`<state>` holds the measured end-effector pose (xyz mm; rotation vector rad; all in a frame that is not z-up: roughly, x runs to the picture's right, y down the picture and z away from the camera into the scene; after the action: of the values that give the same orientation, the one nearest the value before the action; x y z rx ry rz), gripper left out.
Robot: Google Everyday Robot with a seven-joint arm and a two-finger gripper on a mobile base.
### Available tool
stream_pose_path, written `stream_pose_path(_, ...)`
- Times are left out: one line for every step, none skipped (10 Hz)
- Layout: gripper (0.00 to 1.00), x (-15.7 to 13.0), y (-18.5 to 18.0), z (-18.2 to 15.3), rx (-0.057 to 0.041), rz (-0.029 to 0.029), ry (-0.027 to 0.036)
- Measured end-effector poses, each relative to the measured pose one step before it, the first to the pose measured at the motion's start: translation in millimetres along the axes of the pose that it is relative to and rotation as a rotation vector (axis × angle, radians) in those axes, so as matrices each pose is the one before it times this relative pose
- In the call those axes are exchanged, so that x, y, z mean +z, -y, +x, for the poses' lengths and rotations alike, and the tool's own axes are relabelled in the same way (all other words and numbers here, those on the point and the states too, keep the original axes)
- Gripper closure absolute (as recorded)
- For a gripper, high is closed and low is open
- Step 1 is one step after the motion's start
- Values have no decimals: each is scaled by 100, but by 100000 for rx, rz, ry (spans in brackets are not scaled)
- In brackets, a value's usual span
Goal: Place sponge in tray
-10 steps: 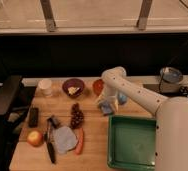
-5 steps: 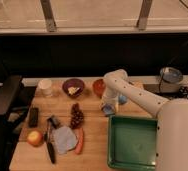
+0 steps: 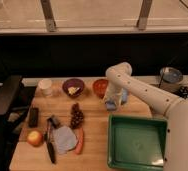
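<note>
The light-blue sponge [image 3: 109, 106] is held over the wooden table, just above the far left corner of the dark-green tray [image 3: 112, 145]. My gripper [image 3: 110, 101] hangs down from the white arm and holds the sponge. A blue cup [image 3: 123, 96] stands close behind the gripper on its right. The tray holds nothing.
An orange bowl [image 3: 100, 87], a purple bowl [image 3: 73, 86] and a white cup [image 3: 45, 86] stand along the back. Grapes [image 3: 76, 116], a grey-blue cloth [image 3: 63, 138], a carrot [image 3: 79, 141], a knife [image 3: 49, 145] and an apple [image 3: 35, 138] lie at the left. A metal pot [image 3: 170, 75] is at the far right.
The gripper has shifted slightly to the right, rising a little with the sponge. Nothing else on the table has moved.
</note>
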<state>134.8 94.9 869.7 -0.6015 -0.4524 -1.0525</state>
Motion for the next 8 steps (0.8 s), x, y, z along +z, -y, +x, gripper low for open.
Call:
stream_pose_path(100,-1601,-1905,529,4246,-343,-698)
stream_pose_path(100,-1258,-1156,142,3012,72,-83)
stream_pose_path(100,-861,-869,-62,2252,-81,48)
stream_pose_path(100,-1049,-1253,-401,3055,-517,328)
stream_pose_path(100,-607,-770,-566,1534,-458,450)
stream_pose_path(100,-593,-917,-920,1854,-325,985)
stream_pose_path(100,-260,-754,-1057,1488,-137,1580)
stream_pose_path(100,-158,-913,-1193,1797,-509,1738)
